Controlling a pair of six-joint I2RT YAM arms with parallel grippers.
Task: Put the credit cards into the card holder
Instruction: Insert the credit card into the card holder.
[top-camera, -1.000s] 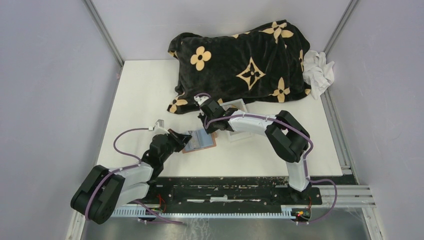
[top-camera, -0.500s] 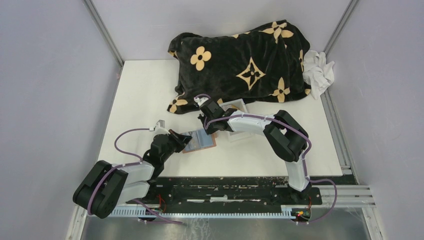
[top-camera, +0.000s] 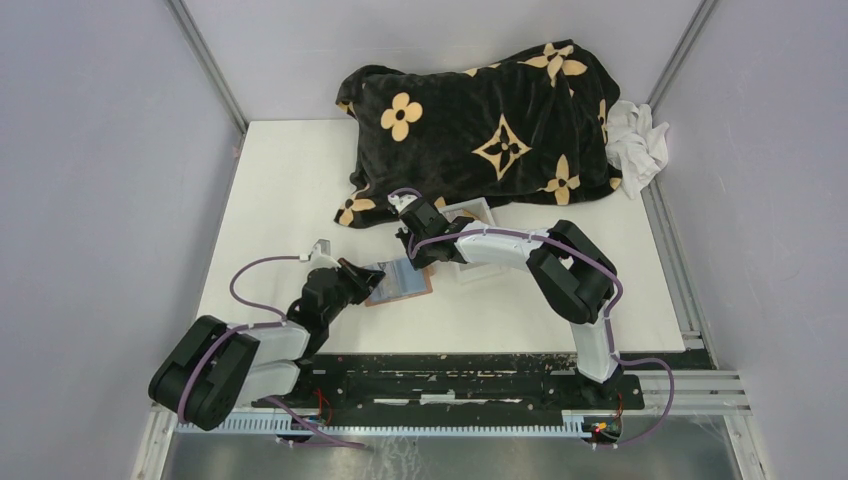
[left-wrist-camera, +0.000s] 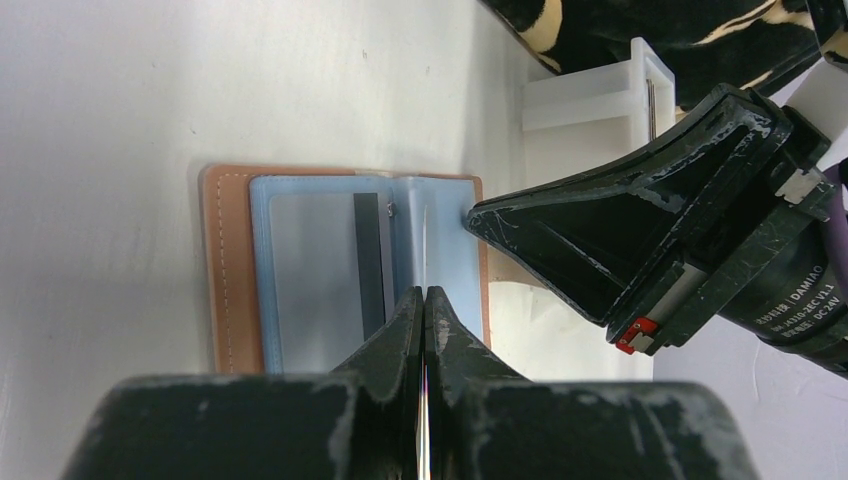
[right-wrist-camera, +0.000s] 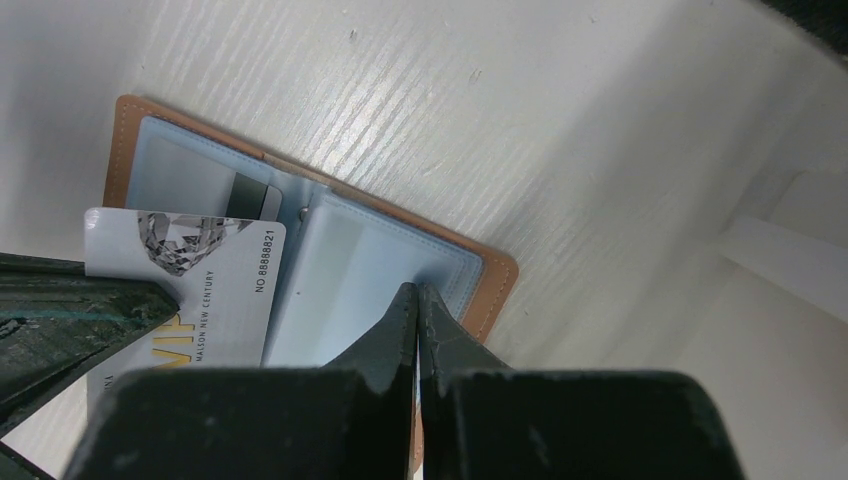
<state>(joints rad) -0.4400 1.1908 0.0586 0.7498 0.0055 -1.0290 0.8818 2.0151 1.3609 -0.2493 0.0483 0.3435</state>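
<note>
Tan leather card holder (top-camera: 405, 285) lies open just nearer than table centre. The right gripper (right-wrist-camera: 417, 292), clenched on nothing, pins the holder's blue sleeve page toward 2 o'clock, and the left gripper (left-wrist-camera: 424, 300), reaching in from 9 o'clock, is clamped on a silver credit card (right-wrist-camera: 190, 265) that overlaps the other page. The card may well ride over the sleeve mouth rather than into it, or shove the holder out from under the pinning tip. Whether its leading edge is inside a pocket cannot be made out, and the right arm hides much of the clear tray (top-camera: 470, 214) at 1 o'clock.
</note>
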